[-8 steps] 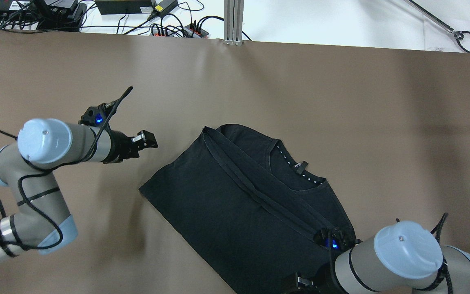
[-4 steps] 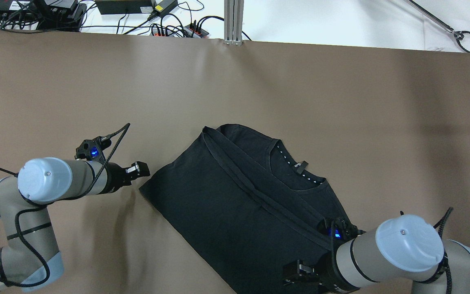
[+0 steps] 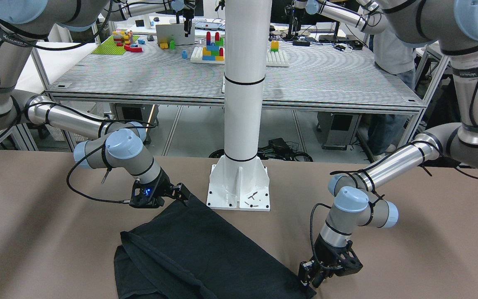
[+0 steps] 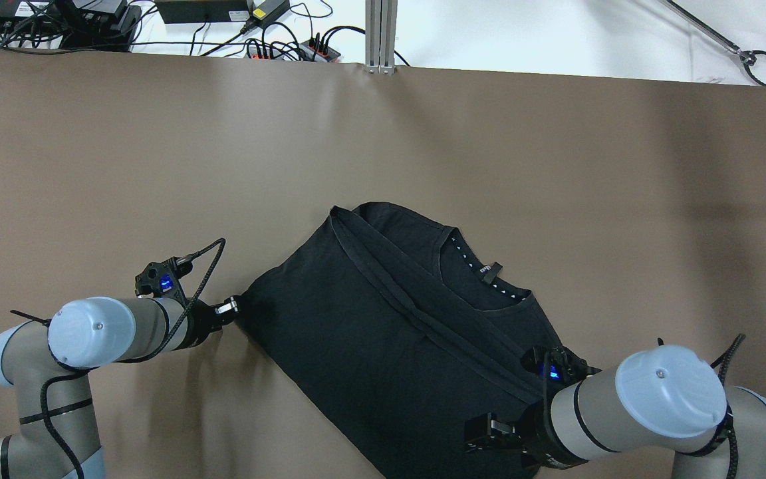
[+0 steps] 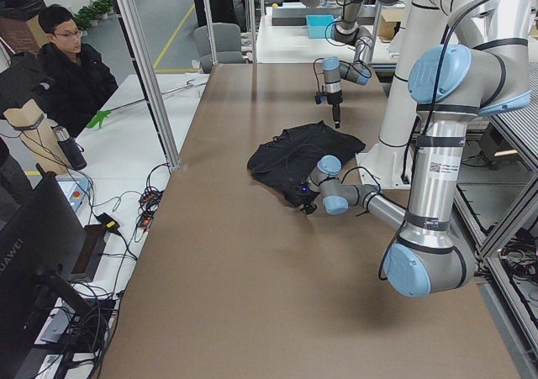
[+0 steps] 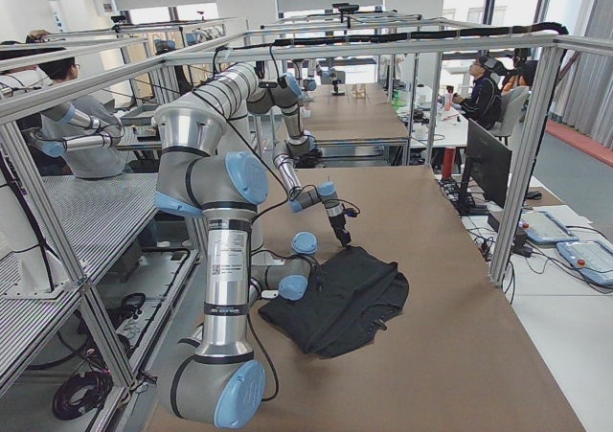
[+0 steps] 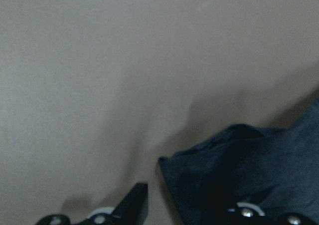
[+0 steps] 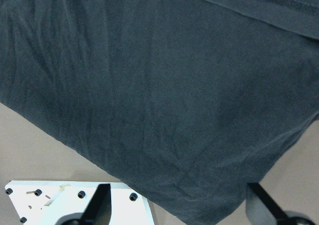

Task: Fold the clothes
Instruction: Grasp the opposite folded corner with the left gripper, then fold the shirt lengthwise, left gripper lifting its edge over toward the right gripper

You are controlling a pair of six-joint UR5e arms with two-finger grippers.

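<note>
Brown cloth covers 1 table (image 4: 383, 146). On it lies 1 black shirt (image 4: 370, 332), flat and folded over itself, collar up, set at a slant near the robot's edge. 2 arms reach its corners: the left arm (image 4: 90, 331) at the corner pointing to the robot's left, the right arm (image 4: 662, 399) at the corner nearest the robot. 1 white base plate (image 3: 239, 187) stands just beside that near corner.

There are 2 claws, 1 per arm. The left claw (image 4: 231, 307) sits low against the table, partly open and closing, with the shirt's corner lying between its 2 fingers. In the wrist view 1 finger (image 7: 135, 202) rests over bare table, while the other is lost in the dark fabric. The right claw (image 4: 483, 436) hangs over the near corner, its 2 fingers (image 8: 98, 200) far apart and grasping nothing. Whether its tips touch the cloth cannot be told.
</note>
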